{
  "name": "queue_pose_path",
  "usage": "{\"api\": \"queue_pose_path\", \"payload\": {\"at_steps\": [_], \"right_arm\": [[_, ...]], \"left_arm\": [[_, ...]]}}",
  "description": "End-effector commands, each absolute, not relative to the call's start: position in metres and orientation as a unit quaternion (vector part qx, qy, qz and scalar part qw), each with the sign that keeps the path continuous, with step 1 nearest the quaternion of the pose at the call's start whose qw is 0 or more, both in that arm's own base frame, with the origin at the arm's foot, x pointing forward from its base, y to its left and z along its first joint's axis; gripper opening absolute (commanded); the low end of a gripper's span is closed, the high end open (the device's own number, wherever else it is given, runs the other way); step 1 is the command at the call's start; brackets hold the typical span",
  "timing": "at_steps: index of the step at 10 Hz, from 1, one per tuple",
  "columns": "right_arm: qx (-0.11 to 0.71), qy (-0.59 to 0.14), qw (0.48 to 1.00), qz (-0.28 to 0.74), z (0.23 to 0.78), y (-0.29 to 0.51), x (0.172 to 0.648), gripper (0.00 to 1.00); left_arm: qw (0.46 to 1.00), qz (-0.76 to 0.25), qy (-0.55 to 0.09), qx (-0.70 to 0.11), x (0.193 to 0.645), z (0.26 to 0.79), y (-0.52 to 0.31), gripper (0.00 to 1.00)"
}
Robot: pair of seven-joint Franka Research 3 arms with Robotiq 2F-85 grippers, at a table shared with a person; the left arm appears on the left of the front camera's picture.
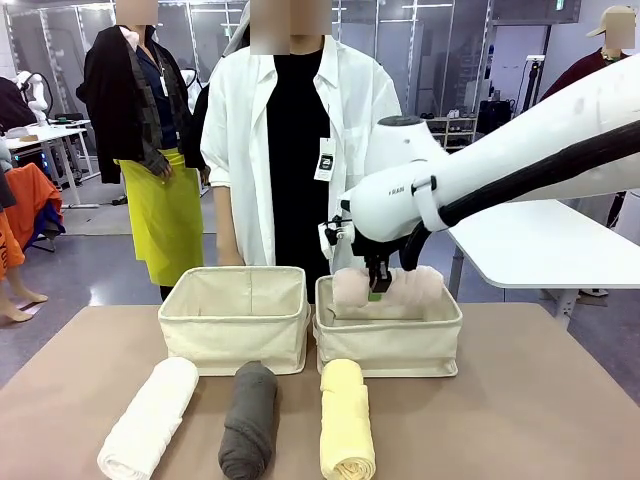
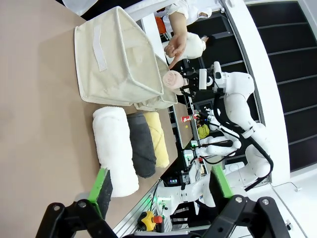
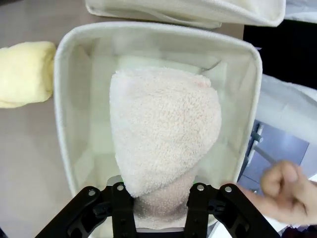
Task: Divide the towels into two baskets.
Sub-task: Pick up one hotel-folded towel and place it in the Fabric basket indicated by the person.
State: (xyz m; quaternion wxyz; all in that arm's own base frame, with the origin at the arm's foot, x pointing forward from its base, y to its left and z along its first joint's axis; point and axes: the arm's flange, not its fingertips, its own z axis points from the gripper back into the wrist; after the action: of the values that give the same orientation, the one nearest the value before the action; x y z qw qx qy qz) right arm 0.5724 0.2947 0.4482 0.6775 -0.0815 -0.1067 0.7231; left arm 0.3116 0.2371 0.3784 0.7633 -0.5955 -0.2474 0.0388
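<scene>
Pink towel (image 3: 166, 134) clamped in R tool (image 3: 161, 208), over basket (image 3: 58, 109).

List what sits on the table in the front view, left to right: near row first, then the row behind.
Near row: white towel → dark grey towel → yellow towel. Behind: left basket → right basket, where the right gripper grips the pink towel.

White right arm (image 1: 540, 120), black cable (image 1: 540, 172) along it, black right gripper (image 1: 375, 288) with green pads
</scene>
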Motion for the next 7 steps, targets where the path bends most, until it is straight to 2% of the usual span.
{"api": "queue_pose_path", "payload": {"at_steps": [1,2,3,6,7], "right_arm": [[-0.098,-0.109,0.677,0.721,0.433,0.312,0.587,0.37],[-0.101,-0.107,0.685,0.713,0.422,0.313,0.594,0.37],[-0.104,-0.121,0.689,0.707,0.41,0.314,0.598,0.45],[-0.091,-0.114,0.698,0.701,0.391,0.314,0.608,0.88],[-0.091,-0.108,0.699,0.701,0.39,0.312,0.608,1.0]], "left_arm": [[0.763,0.038,-0.249,-0.595,0.309,0.379,0.239,1.0],[0.763,0.038,-0.249,-0.595,0.309,0.379,0.239,1.0],[0.763,0.038,-0.249,-0.595,0.309,0.379,0.239,1.0],[0.763,0.038,-0.249,-0.595,0.309,0.379,0.239,1.0],[0.763,0.038,-0.249,-0.595,0.309,0.379,0.239,1.0]]}}
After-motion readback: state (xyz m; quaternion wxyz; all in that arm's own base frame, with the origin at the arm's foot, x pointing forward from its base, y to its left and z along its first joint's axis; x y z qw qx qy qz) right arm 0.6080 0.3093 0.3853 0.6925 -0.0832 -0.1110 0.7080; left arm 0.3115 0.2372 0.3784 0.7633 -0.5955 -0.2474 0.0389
